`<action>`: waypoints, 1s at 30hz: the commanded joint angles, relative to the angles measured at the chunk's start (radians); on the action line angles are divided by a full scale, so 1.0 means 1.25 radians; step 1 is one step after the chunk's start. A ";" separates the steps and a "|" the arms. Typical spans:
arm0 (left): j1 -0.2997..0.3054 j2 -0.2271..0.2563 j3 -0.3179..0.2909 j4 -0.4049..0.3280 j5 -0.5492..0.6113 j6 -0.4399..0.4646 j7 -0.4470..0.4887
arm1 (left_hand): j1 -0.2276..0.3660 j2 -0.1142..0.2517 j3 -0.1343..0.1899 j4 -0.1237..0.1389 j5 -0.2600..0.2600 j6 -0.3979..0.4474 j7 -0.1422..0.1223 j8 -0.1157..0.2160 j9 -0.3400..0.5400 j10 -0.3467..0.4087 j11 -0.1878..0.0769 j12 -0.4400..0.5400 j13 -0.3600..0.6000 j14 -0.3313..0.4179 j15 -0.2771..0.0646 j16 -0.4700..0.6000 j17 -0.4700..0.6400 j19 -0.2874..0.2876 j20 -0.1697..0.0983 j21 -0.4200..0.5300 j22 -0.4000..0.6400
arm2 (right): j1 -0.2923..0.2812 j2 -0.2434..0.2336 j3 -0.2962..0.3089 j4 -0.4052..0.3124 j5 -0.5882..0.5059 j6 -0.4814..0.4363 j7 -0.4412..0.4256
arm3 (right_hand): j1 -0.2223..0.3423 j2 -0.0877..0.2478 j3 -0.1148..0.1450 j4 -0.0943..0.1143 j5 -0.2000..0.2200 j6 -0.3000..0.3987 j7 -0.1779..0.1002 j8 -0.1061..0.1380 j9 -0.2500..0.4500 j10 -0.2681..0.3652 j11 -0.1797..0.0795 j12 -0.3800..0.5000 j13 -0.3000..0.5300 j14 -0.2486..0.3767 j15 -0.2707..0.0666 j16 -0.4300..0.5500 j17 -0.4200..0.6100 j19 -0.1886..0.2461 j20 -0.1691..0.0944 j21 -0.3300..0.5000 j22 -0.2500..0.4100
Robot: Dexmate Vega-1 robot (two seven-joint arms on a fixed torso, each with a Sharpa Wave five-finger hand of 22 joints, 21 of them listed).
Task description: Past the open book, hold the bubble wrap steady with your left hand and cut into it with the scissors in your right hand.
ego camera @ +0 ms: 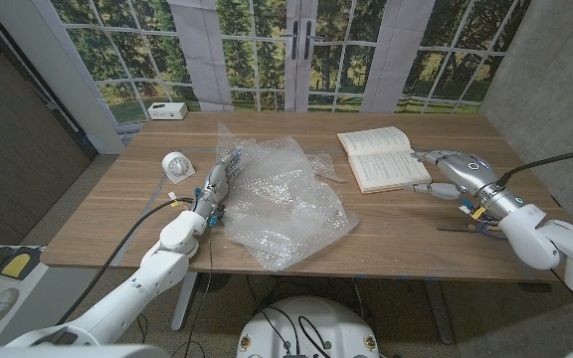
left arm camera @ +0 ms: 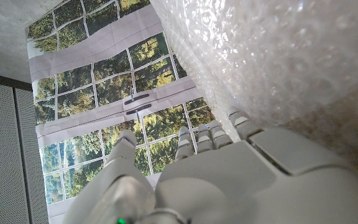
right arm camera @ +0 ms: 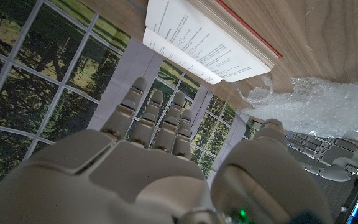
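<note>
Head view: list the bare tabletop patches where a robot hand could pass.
Free: the wood left of the white clock; the far strip behind the bubble wrap and open book; the near edge between wrap and scissors. Crowded: the middle, where wrap nearly meets book.

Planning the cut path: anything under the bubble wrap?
Bare wooden table shows around the bubble wrap, and wood grain shows faintly through its thin edges. The crumpled middle is opaque, so anything small beneath it can't be ruled out.

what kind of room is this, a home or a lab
Likely a lab test room staged as a home: the windows look like a printed forest backdrop, beside bare grey walls, and cables run along the wooden table holding an open book.
</note>
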 commanded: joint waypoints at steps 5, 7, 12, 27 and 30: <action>0.002 -0.001 0.001 -0.001 0.001 0.001 0.002 | -0.006 0.000 -0.001 0.000 0.001 -0.003 0.000 0.002 0.002 -0.004 0.001 0.001 0.002 -0.008 0.002 0.006 0.005 -0.001 0.003 0.001 0.001 | -0.036 0.015 0.049 0.007 -0.041 0.033 0.005 | 0.013 -0.001 -0.001 -0.008 0.006 0.022 0.004 0.005 0.002 0.013 0.001 0.005 0.002 0.019 -0.138 0.003 0.000 0.013 -0.002 0.001 0.002; 0.000 -0.002 0.002 0.001 0.002 -0.001 0.001 | -0.006 0.000 -0.001 0.000 0.001 -0.003 0.000 0.002 0.002 -0.004 0.001 0.001 0.002 -0.008 0.002 0.006 0.004 -0.001 0.003 0.001 0.001 | -0.040 0.016 0.054 0.006 -0.049 0.034 0.009 | 0.013 -0.002 -0.002 -0.008 0.007 0.024 0.003 0.006 0.002 0.016 0.001 0.006 0.002 0.020 -0.139 0.003 0.000 0.015 -0.002 0.001 0.002; -0.001 -0.001 0.003 -0.001 0.003 0.003 0.001 | -0.007 0.000 -0.001 0.000 0.001 -0.003 0.000 0.002 0.002 -0.003 0.001 0.001 0.002 -0.008 0.002 0.006 0.004 0.000 0.003 0.001 0.001 | -0.046 0.026 0.067 0.005 -0.063 0.036 0.019 | 0.014 -0.003 -0.002 -0.009 0.008 0.030 0.003 0.006 0.002 0.021 0.000 0.006 0.002 0.026 -0.138 0.003 0.000 0.016 -0.002 0.000 0.002; -0.009 -0.001 0.004 -0.001 0.004 0.008 0.000 | -0.007 0.000 -0.001 0.000 0.001 -0.003 0.000 0.002 0.002 -0.004 0.000 0.001 0.002 -0.009 0.002 0.006 0.004 -0.001 0.003 0.001 0.001 | -0.073 0.048 0.109 0.003 -0.119 0.046 0.033 | 0.044 0.000 0.007 -0.024 0.015 0.049 0.002 0.007 0.002 0.042 -0.007 0.008 0.002 0.036 -0.141 -0.002 -0.001 0.022 -0.007 -0.003 0.002; -0.009 -0.001 0.006 -0.002 0.005 0.010 0.000 | -0.007 0.000 -0.002 0.000 0.001 -0.002 0.001 0.002 0.002 -0.004 -0.001 0.001 0.002 -0.009 0.002 0.006 0.004 -0.001 0.003 0.001 0.001 | -0.082 0.051 0.120 0.001 -0.133 0.050 0.037 | 0.049 0.000 0.008 -0.026 0.016 0.051 0.002 0.007 0.002 0.044 -0.008 0.008 0.002 0.038 -0.141 -0.003 -0.001 0.023 -0.007 -0.003 0.001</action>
